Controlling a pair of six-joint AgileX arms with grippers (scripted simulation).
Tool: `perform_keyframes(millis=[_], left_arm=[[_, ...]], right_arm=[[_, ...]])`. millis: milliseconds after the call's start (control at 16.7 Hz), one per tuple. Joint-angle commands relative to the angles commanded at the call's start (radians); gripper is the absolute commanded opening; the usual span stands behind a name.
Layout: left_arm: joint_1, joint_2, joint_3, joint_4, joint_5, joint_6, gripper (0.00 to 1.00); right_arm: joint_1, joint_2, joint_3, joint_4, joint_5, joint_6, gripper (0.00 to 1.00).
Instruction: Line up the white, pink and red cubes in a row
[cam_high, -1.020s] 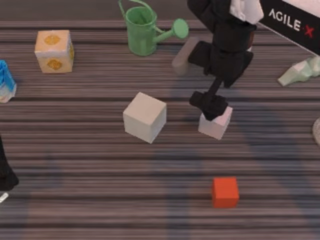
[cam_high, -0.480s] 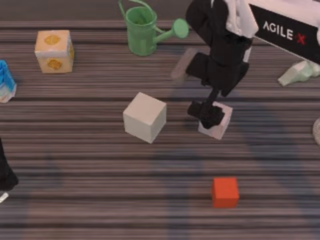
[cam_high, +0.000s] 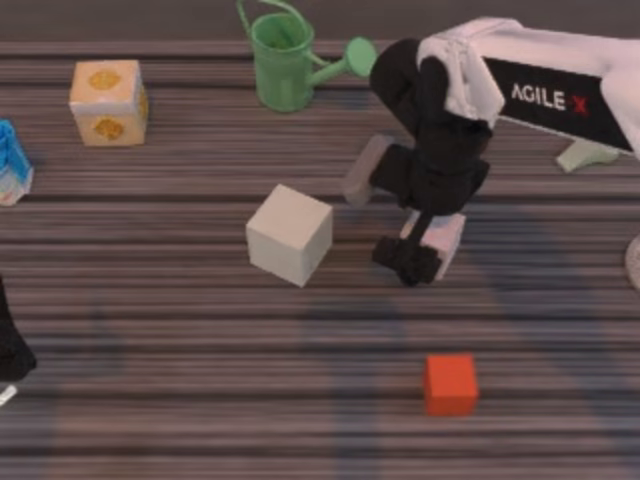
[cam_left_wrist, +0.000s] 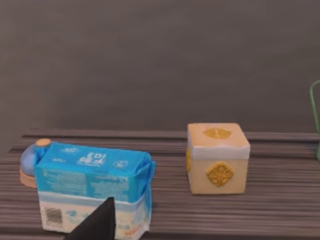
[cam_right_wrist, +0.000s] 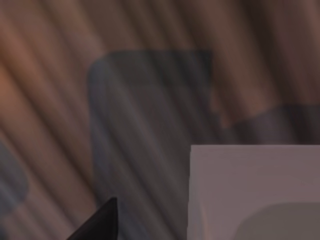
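Reaching in from the top view's right edge, the right arm sets its black two-finger right gripper (cam_high: 410, 262) low over the mid-sized, pale pink matte cube (cam_high: 447, 236), near the table's middle. The fingers overlap the cube's near-left edge, but the cube is not gripped; actual contact cannot be confirmed; how wide the fingers stand cannot be told. In the right wrist view the pink cube (cam_right_wrist: 255, 192) fills one corner at very close range, with striped tabletop and a dark shadow beside it.

The large off-white matte cube (cam_high: 289, 234) stands to the left of the pink one, apart from it and turned slightly askew to the table's stripes. The small bright orange-red matte cube (cam_high: 450, 384) sits nearer the front edge, well apart from both and roughly below the pink cube in the top view.

Farther back stand a green watering can (cam_high: 286, 62) and, toward the left, a cream cube with orange-yellow patterned faces (cam_high: 109, 101). A blue and white packet (cam_high: 12, 164) lies at the left edge. The dark striped wooden table (cam_high: 180, 350) carries everything.

The left gripper (cam_high: 10, 352) is parked at the table's front left edge; its finger state cannot be told.
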Motion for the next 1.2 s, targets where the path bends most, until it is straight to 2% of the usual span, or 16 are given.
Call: perform_keyframes(millis=[120,900,1200], left_arm=[[0.000,0.000,0.000,0.000,0.000,0.000,1.00],[0.000,0.000,0.000,0.000,0.000,0.000,1.00],[0.000,0.000,0.000,0.000,0.000,0.000,1.00]], right_arm=[[0.000,0.000,0.000,0.000,0.000,0.000,1.00],[0.000,0.000,0.000,0.000,0.000,0.000,0.02],[0.000,0.000,0.000,0.000,0.000,0.000,0.00]])
